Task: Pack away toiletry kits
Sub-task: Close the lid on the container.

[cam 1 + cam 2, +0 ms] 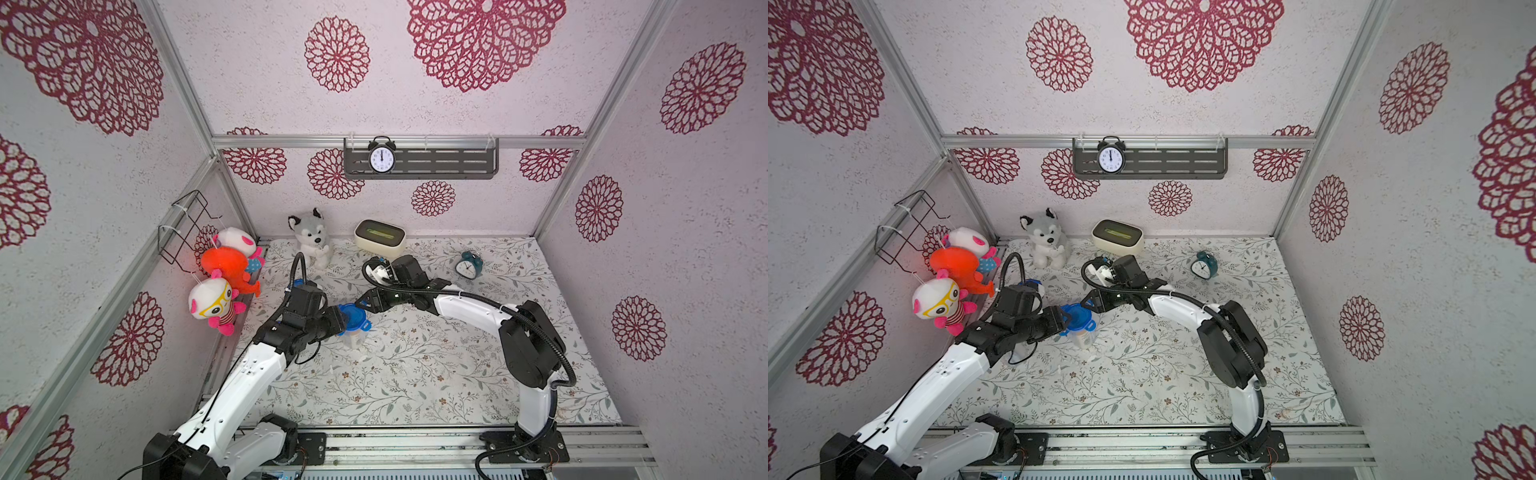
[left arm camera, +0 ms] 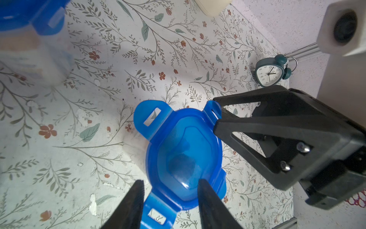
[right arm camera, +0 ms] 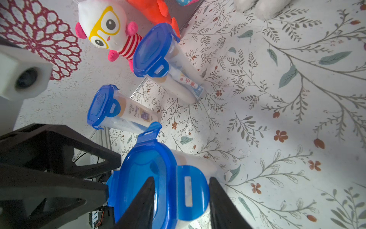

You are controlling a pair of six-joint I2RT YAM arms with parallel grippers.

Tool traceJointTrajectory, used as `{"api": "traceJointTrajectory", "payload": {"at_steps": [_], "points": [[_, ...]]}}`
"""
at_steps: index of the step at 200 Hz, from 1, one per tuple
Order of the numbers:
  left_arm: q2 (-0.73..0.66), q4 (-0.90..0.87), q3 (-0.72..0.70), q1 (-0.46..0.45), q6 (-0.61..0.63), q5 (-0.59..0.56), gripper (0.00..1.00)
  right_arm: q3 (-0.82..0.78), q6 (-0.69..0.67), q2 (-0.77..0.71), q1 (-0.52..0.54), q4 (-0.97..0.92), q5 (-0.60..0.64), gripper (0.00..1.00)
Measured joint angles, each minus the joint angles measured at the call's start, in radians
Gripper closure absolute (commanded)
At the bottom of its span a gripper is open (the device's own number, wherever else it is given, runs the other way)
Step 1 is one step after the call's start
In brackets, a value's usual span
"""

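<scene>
left end effector [image 2: 170, 198]: fingers apart, straddling one tab of the blue lid [image 2: 184, 158], gap wider than the tab, not clamped; right end effector [image 3: 181, 198]: fingers also apart, straddling the opposite tab, one tip touching the lid rim; lid sits on the clear cup [image 1: 355, 338], upright on the surface [image 1: 415, 382], left of middle; contents too blurred to tell

room: front and right of the surface open; second cup [image 3: 122, 113] and third cup [image 3: 178, 69] stand lidded near the left edge, by the plush toys [image 1: 216, 299] on the wall; tissue box [image 1: 380, 239] at the back edge, teal alarm clock [image 1: 469, 266] well apart to the right

writing: toothpaste tube [image 3: 190, 83] in third cup shows a red "中"; bottle [image 3: 136, 114] in second cup has a purple-patch label, print too small to read
</scene>
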Motion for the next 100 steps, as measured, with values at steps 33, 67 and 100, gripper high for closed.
{"api": "traceJointTrajectory", "payload": {"at_steps": [33,67,100], "points": [[0.017,-0.012,0.002,0.0,0.012,-0.045,0.41,-0.061,-0.024,-0.053,0.0,0.021,0.098,0.3],[0.037,-0.021,0.012,-0.002,0.034,-0.077,0.32,-0.159,-0.044,-0.178,-0.008,0.05,0.204,0.01],[0.04,-0.019,0.045,-0.002,0.08,-0.094,0.29,-0.246,-0.066,-0.277,-0.005,0.105,0.264,0.01]]}}
